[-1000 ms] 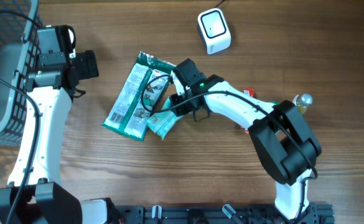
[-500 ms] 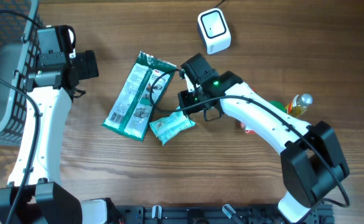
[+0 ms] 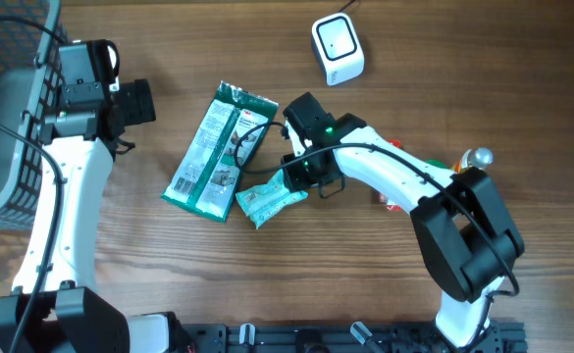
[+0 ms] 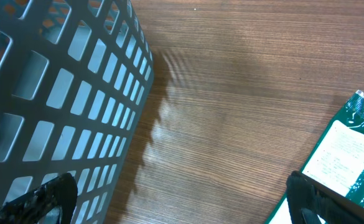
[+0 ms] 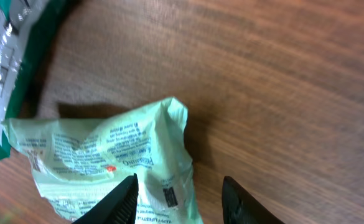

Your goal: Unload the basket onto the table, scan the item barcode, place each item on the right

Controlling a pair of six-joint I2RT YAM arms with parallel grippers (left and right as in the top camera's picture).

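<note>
A small pale green packet [image 3: 270, 200] lies on the table against the lower right corner of a long dark green packet [image 3: 215, 150]. Its printed side faces up, and a small black barcode [image 5: 170, 196] shows near its right end. My right gripper [image 3: 300, 182] hovers over that end, open. In the right wrist view its two black fingers [image 5: 122, 198] straddle the edge of the pale green packet [image 5: 119, 162] without pinching it. The white scanner [image 3: 338, 48] stands at the back. My left gripper [image 3: 137, 101] is open beside the basket, nothing between its fingertips [image 4: 56, 194].
A grey mesh basket [image 3: 7, 59] fills the far left and looms in the left wrist view too as the basket [image 4: 57, 93]. A small bottle [image 3: 475, 160] and a red item [image 3: 391, 202] lie behind the right arm. A corner of the dark green packet [image 4: 350, 149] shows by the left gripper.
The right gripper has shifted slightly to the right, still over the pale green packet, which now lies slightly further right. The right arm's elbow swung. The left arm stayed still.
</note>
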